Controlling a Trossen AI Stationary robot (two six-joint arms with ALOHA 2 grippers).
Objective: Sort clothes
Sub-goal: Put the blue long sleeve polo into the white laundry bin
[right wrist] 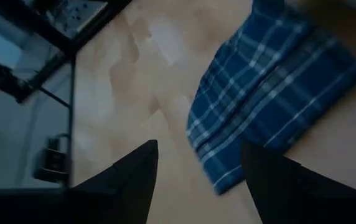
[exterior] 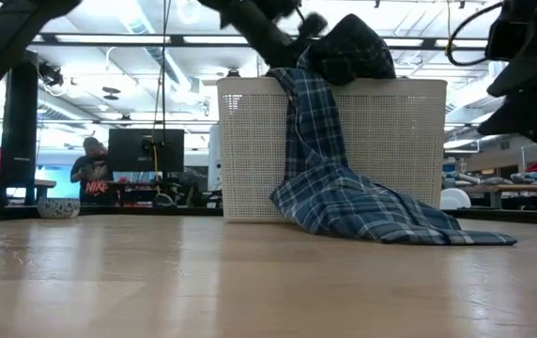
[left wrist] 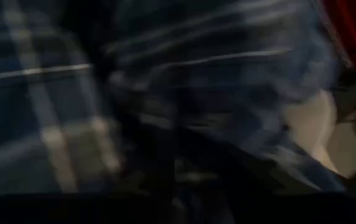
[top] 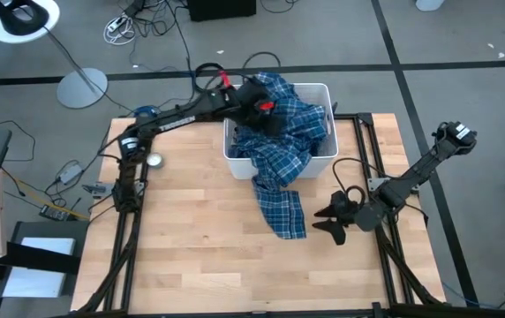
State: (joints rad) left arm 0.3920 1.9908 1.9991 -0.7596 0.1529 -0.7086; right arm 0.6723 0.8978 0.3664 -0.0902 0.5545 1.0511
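Observation:
A blue-white plaid shirt [top: 281, 132] is bunched in and over the white bin [top: 320, 87] at the table's far middle. It hangs over the bin's near wall [exterior: 400, 150], and its lower end [top: 286, 216] lies spread on the wood. My left gripper [top: 261, 108] is above the bin, right at the shirt's bunched top [exterior: 348, 47]. Blurred plaid cloth [left wrist: 41, 124] fills its wrist view. My right gripper [top: 327, 225] stands open just right of the shirt's lower end [right wrist: 277, 81], nothing between its fingers [right wrist: 196, 149]. No other clothes show.
A small round bowl [top: 154, 160] sits at the table's left edge. Black frame rails [top: 369, 141] run along both sides. The near half of the wooden top [top: 208, 256] is bare. A person [exterior: 90, 169] sits at a desk in the room beyond.

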